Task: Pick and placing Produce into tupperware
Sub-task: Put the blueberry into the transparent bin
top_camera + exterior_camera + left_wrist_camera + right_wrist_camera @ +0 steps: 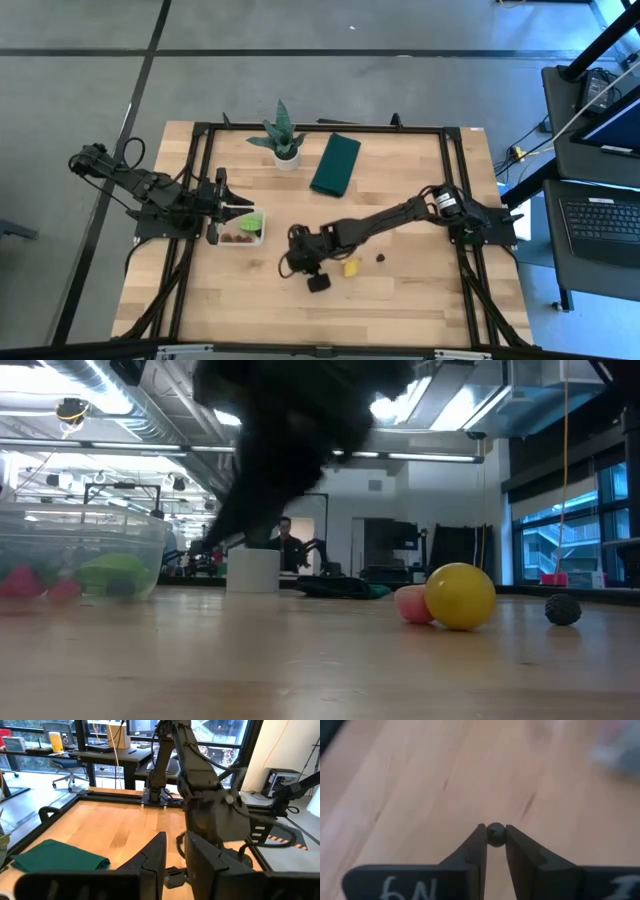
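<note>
High view — tupperware (243,231) sits left of centre, with a green leafy piece (251,220) and red pieces (240,238) inside. Left gripper (232,204) hovers at its upper rim. Right gripper (297,252) is just right of it; the yellow piece (351,267) and a dark berry (380,257) lie lower right.

Low view — tupperware (80,555) at left edge, yellow piece (460,596) touching a pink piece (411,603) right of centre.

Left wrist view — fingers (156,857) narrowly parted, nothing between.

Right wrist view — fingertips (481,836) pinch a small dark berry (495,834) above bare wood.
</note>
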{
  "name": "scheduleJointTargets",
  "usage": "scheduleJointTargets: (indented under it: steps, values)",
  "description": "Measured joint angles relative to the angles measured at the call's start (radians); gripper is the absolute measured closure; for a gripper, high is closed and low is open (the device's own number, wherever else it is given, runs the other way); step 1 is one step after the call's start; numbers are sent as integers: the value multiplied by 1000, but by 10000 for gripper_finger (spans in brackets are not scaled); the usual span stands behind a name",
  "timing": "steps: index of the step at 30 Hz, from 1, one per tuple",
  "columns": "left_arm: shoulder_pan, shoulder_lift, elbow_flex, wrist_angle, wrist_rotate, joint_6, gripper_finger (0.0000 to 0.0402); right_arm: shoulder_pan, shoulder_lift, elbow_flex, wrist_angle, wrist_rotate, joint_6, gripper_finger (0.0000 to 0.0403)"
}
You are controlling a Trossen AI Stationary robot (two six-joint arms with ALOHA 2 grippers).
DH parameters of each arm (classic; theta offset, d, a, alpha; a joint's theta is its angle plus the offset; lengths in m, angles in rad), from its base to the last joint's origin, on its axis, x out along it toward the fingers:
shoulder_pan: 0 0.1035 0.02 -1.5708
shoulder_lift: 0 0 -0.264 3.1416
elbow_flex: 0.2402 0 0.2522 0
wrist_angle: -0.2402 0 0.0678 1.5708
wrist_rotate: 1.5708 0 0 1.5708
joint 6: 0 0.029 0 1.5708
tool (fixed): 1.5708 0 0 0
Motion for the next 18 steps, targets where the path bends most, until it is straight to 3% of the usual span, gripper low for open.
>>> scheduleJointTargets:
  steps: [8, 18]
  values:
    - [0, 0, 0, 27, 0, 2, 327, -99, -4, 168, 142, 2, -3, 341]
    - [0, 0, 0, 93, 0, 2, 316, -170, 85, 173, 402, 2, 59, 340]
